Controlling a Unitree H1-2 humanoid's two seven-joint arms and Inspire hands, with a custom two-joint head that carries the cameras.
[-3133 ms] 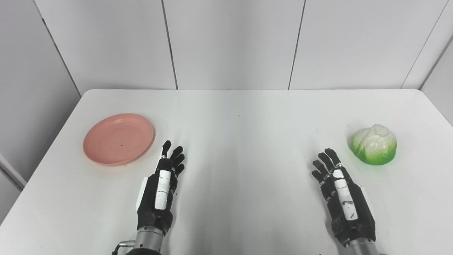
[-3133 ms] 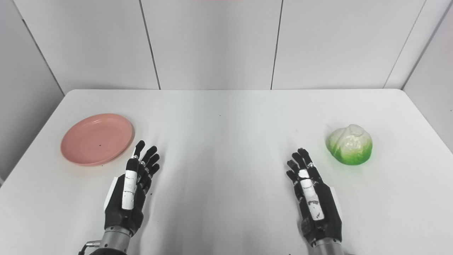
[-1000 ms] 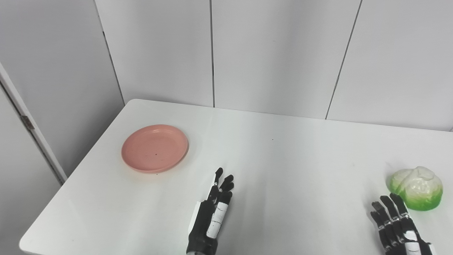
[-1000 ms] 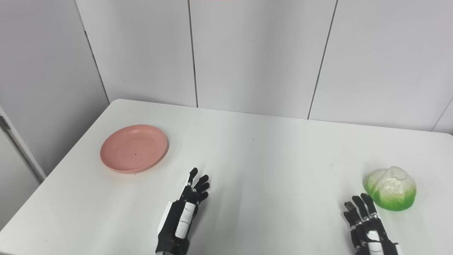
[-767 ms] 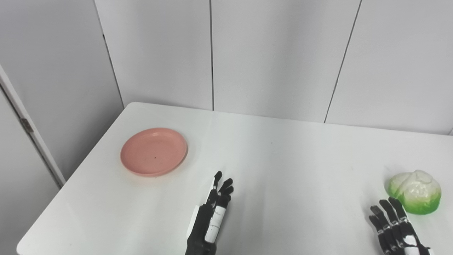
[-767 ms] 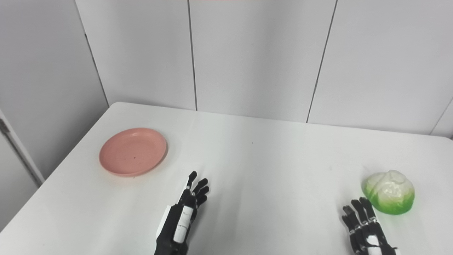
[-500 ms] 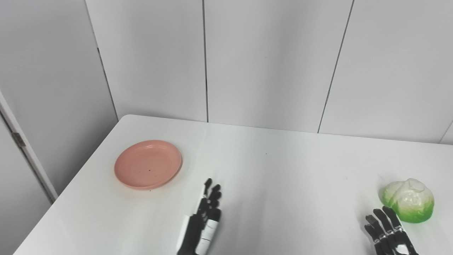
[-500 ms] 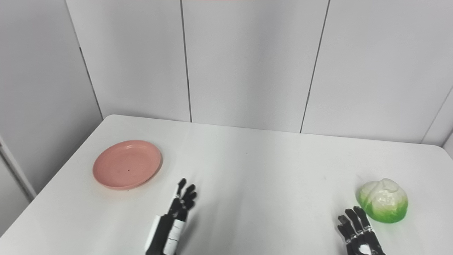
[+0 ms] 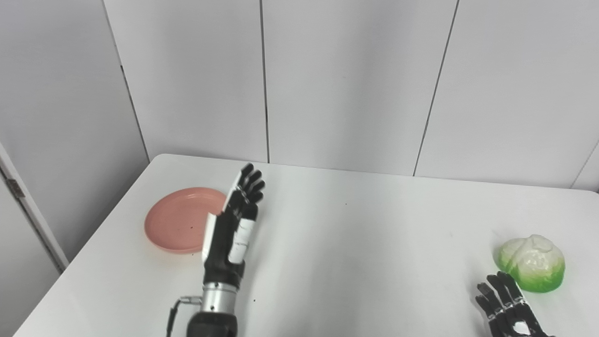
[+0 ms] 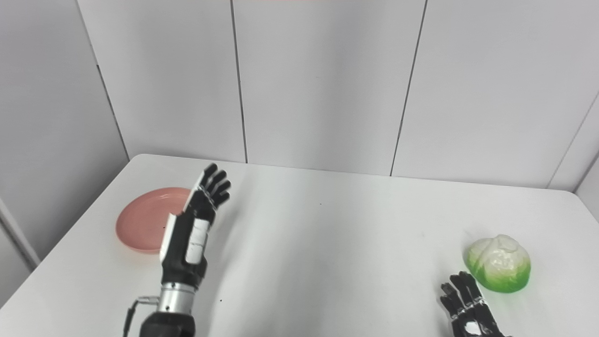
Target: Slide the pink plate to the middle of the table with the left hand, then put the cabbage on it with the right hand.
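1. Two hands are in your view, and the pink plate (image 9: 175,224) is the landmark for all that follows; it lies flat on the white bench (image 9: 365,243), close to the bench's left edge.
2. Your left hand (image 9: 234,222) is raised above the bench, just to the right of the pink plate. Its fingers (image 9: 250,180) are straight, spread apart and pointing up and away from you, so the hand is wide and holds nothing.
3. From the head cameras this hand covers the pink plate's right rim. You cannot tell from these views whether any part of it touches the plate.
4. The left forearm comes up from the bottom edge, below and to the right of the pink plate, with a metal wrist (image 9: 215,299) and a thin cable (image 9: 174,311) looping beside it.
5. The cabbage (image 9: 531,263) sits well apart from the pink plate, far across the bench on its right side. It is white on top and green at the base.
6. Your right hand (image 9: 507,313) is low at the bottom edge, far to the right of the pink plate and just on the near side of the cabbage. Its fingers are apart, it grips nothing, and in view the nearest fingertips reach the cabbage's edge.
7. Grey wall panels (image 9: 351,79) stand behind the bench, beyond the pink plate.
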